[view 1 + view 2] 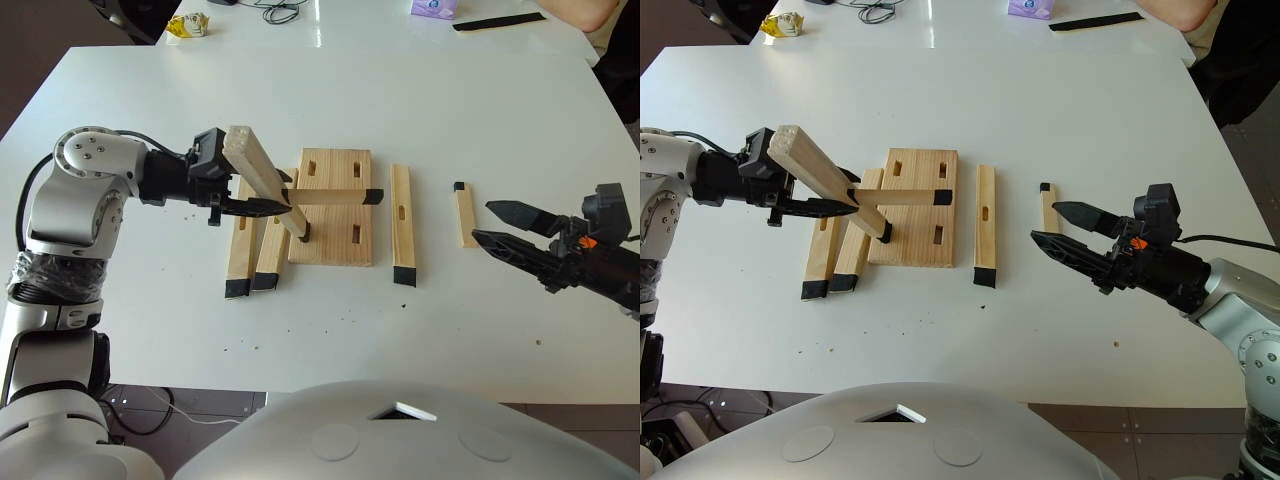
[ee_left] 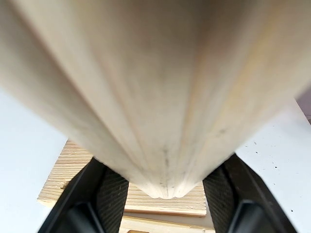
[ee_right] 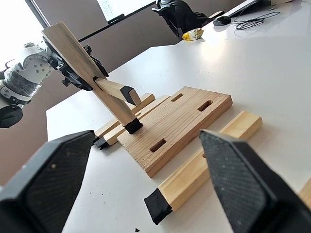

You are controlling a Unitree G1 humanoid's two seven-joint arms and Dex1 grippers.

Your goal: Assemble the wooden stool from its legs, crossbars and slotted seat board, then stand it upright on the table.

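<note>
Seat board (image 1: 335, 222) lies flat on the white table (image 1: 420, 110), slots up. The held leg (image 1: 262, 172) tilts over the board's left edge with its black-capped foot down at the board's near-left slot; cannot tell if the foot is seated in the slot. A crossbar (image 1: 330, 196) runs across the board's far half from the held leg to a black cap at the board's right edge; hard to make out whether it is joined to the leg or just behind it. In the left wrist view the leg hides most of the board.

Left gripper (image 1: 270, 206), left of the board, is clamped on the held leg, pads (image 2: 114, 194) pressed on both sides. Right gripper (image 1: 1045, 222) hovers well right of the board, fingers (image 3: 243, 179) spread wide, touching nothing.

Two loose legs (image 1: 252, 252) lie side by side just left of the board. A slotted leg (image 1: 401, 225) lies just right of it, and a short piece (image 1: 464, 215) farther right, near the right gripper's tips.
</note>
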